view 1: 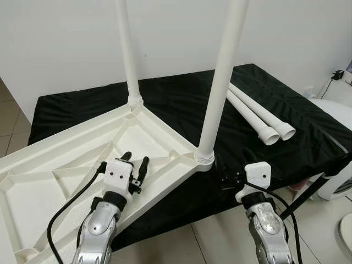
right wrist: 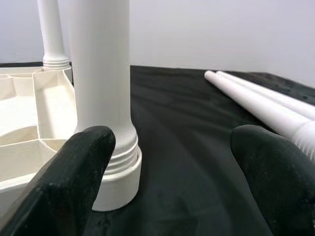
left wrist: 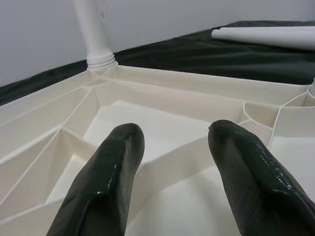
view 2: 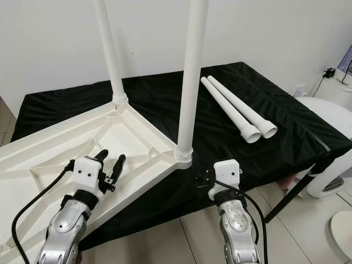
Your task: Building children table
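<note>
left hand [view 1: 136, 163] open, empty, over tabletop [view 1: 49, 165] | right hand [right wrist: 167, 162] open, empty, by leg [right wrist: 101, 98]

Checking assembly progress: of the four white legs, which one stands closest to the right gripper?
The upright leg screwed into the tabletop's near corner, just ahead of the right gripper. The other upright leg stands at the far corner; two loose legs lie on the black cloth.
</note>
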`<state>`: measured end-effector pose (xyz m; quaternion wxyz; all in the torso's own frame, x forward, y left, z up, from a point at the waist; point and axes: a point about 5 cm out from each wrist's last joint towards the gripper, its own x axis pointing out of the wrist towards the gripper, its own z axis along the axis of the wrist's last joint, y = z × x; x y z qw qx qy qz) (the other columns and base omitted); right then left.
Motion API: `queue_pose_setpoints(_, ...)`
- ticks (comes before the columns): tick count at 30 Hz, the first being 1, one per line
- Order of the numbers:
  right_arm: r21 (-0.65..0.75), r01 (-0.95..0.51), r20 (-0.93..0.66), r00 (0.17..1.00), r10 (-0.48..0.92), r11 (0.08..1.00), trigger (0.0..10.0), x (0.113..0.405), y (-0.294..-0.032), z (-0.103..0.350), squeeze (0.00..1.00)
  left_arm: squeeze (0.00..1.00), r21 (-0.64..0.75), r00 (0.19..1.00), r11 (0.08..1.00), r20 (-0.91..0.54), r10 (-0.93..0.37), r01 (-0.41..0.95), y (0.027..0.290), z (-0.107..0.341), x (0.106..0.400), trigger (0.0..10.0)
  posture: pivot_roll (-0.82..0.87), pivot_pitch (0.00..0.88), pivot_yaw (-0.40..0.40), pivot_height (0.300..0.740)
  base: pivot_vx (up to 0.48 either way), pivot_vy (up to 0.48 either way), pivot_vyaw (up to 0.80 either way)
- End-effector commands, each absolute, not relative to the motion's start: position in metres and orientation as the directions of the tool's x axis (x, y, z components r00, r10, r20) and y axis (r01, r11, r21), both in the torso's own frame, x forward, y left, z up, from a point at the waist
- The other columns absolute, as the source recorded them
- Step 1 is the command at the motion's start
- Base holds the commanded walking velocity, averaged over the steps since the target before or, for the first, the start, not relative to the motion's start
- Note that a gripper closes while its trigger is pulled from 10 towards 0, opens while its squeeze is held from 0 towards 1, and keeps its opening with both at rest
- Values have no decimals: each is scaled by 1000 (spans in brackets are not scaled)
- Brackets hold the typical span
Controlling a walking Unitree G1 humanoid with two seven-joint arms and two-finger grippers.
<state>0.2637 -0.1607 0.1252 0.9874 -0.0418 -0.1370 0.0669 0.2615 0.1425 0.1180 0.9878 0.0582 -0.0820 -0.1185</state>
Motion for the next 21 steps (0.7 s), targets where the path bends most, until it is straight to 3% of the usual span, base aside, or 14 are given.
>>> queue_pose_setpoints(1, -86, -118, 259, 956, 137, 989, 10000, 264, -160, 125, 0, 0, 122, 974, 980, 146, -174, 157, 147, 118, 261, 10000, -64, 41, 45, 740, 0, 0, 0)
queue_pose_setpoints(19, -20, -104, 252, 962, 106, 994, 10000, 265, -152, 127, 0, 0, 57, 987, 995, 129, -93, 87, 151, 122, 265, 10000, -57, 52, 42, 740, 0, 0, 0)
queue_pose_setpoints(20, -21, -108, 255, 961, 110, 994, 10000, 265, -151, 127, 0, 596, 46, 985, 994, 141, -104, 98, 148, 124, 265, 10000, -57, 51, 40, 740, 0, 0, 0)
queue_pose_setpoints(21, -22, -110, 257, 960, 112, 994, 10000, 265, -150, 128, 0, 1000, 39, 982, 993, 151, -115, 110, 146, 125, 264, 10000, -57, 51, 40, 740, 0, 0, 0)
